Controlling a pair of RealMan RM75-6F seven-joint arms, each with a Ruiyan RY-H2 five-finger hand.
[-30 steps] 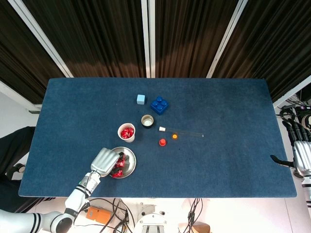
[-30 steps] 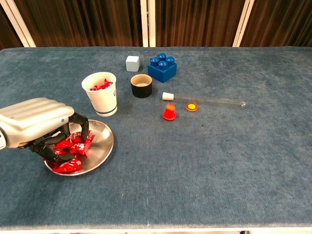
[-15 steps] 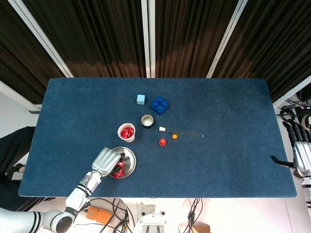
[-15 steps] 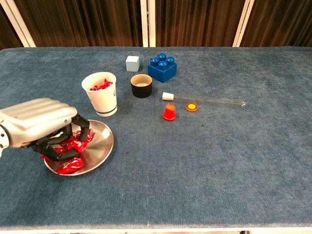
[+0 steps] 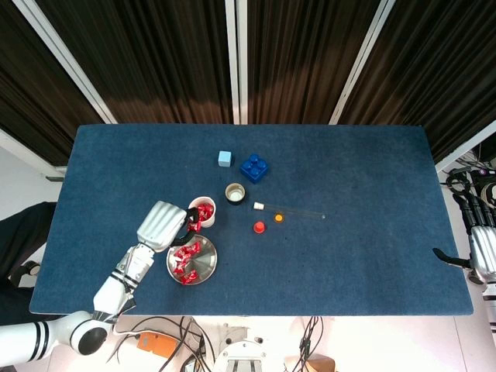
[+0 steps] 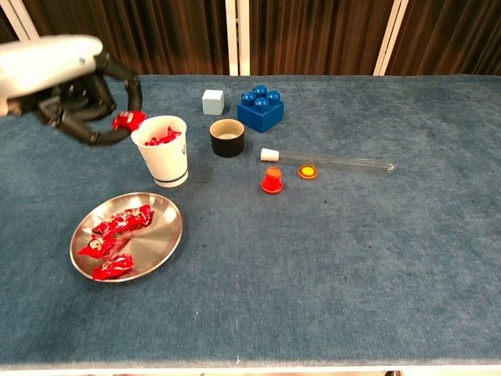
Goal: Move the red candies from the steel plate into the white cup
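My left hand (image 6: pixel 66 86) (image 5: pixel 163 225) is raised beside the white cup (image 6: pixel 160 150) (image 5: pixel 201 211), on the cup's left, and pinches a red candy (image 6: pixel 127 120) just over the rim. Red candies lie in the cup. The steel plate (image 6: pixel 156 243) (image 5: pixel 205 267) sits in front of the cup with four red candies (image 6: pixel 117 233) (image 5: pixel 184 260) in it. My right hand (image 5: pixel 482 260) hangs past the table's right edge, away from everything; how its fingers lie is unclear.
Behind the cup stand a pale blue cube (image 6: pixel 212 101), a blue brick (image 6: pixel 260 109) and a black pot (image 6: pixel 227 138). A glass tube (image 6: pixel 329 160) lies to the right, with a red cap (image 6: pixel 272 181) and an orange disc (image 6: pixel 308 171) near it.
My left hand has risen out of the steel plate with one red candy and moved back to the cup's rim. The plate now shows its four remaining candies uncovered.
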